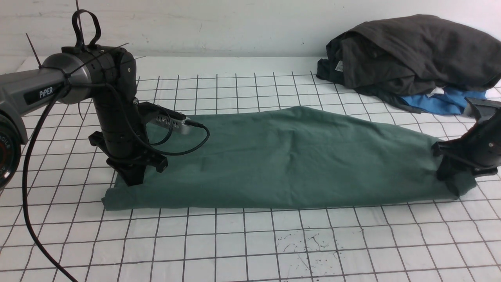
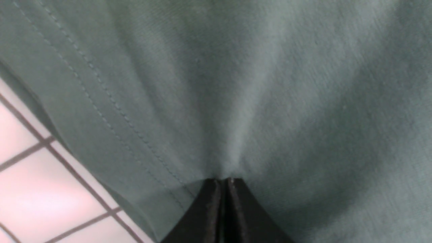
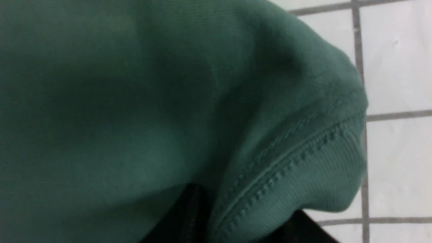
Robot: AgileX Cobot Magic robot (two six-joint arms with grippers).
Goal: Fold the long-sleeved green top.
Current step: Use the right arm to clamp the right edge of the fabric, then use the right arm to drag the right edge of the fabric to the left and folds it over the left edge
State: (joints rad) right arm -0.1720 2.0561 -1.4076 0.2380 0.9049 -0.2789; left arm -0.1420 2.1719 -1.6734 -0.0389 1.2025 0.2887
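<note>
Front view evenly and brightly lit, rendered sharp; pinkish glare noted in left wrist view; right wrist view darker, foreground blurred.

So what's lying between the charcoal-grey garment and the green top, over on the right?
In the front view, the bright blue garment pokes out below the charcoal-grey garment, then white gridded surface leads to the green top.

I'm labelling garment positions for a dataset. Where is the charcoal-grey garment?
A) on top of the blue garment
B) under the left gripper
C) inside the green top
A: the charcoal-grey garment lies heaped over the blue garment, whose edge shows beneath it.
</note>
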